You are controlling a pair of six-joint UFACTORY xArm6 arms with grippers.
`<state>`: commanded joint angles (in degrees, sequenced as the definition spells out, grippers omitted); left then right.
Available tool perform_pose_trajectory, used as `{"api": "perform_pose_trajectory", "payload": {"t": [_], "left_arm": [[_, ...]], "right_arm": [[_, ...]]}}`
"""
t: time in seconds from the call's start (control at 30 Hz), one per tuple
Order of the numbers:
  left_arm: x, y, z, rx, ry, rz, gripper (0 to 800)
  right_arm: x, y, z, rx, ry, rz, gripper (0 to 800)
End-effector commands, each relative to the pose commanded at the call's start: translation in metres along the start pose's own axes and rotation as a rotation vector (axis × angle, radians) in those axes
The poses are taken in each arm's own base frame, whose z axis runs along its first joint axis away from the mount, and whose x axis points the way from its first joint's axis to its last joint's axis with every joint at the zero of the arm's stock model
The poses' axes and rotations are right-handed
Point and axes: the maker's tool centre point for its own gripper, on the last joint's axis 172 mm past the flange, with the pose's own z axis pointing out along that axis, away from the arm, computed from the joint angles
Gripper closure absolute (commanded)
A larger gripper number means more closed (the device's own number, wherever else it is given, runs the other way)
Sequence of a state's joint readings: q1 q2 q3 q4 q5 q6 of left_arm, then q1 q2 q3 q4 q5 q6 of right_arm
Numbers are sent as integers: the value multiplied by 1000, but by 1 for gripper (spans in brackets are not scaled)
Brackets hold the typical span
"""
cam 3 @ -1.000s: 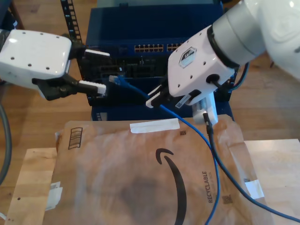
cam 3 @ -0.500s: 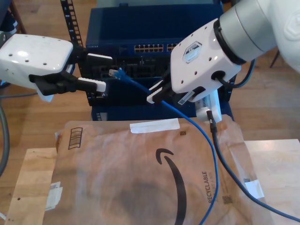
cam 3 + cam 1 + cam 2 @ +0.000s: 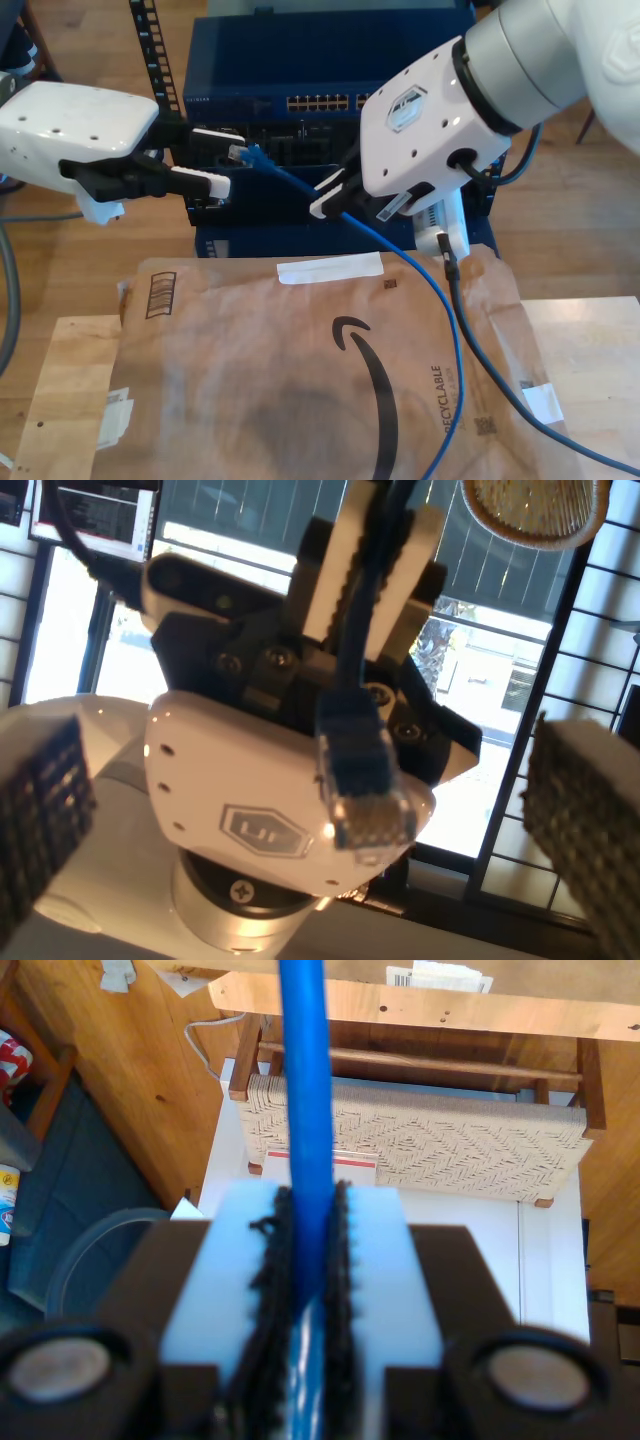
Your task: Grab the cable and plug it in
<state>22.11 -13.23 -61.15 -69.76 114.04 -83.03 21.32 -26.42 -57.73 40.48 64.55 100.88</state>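
The thin blue cable [image 3: 400, 262] runs up over the brown mailer and into my second gripper [image 3: 328, 200], which is shut on it a short way behind the plug. In the second wrist view the cable [image 3: 305, 1110] is pinched between the pale pads of that gripper [image 3: 310, 1260]. The plug [image 3: 243, 155] sticks out toward the exterior view's left, level with the tips of my first gripper [image 3: 222, 160]. That gripper is open, with one finger above the plug and one below. The first wrist view looks straight at the plug [image 3: 362, 780], with its dark pads [image 3: 580, 820] spread wide on either side.
Behind the grippers stands a blue rack [image 3: 320, 40] with a row of switch ports [image 3: 320, 102]. A brown paper mailer [image 3: 300, 370] covers the wooden table [image 3: 590, 340]. A thicker dark cable [image 3: 480, 350] hangs from the second arm across the mailer.
My first gripper has moved up and toward the exterior view's right, so the plug now sits at its open fingertips. My second gripper has lifted the cable slightly.
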Motion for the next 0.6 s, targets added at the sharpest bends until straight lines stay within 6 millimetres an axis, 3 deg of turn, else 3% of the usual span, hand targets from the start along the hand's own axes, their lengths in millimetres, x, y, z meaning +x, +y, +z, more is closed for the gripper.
{"api": "perform_pose_trajectory", "payload": {"t": [0.47, 0.6], "left_arm": [[1, 2, 0, -7, 2, 3, 401], [1, 2, -1, -9, 2, 7, 406]], "right_arm": [[-1, 1, 4, -6, 1, 0, 800], [1, 1, 6, -11, 4, 3, 800]]}}
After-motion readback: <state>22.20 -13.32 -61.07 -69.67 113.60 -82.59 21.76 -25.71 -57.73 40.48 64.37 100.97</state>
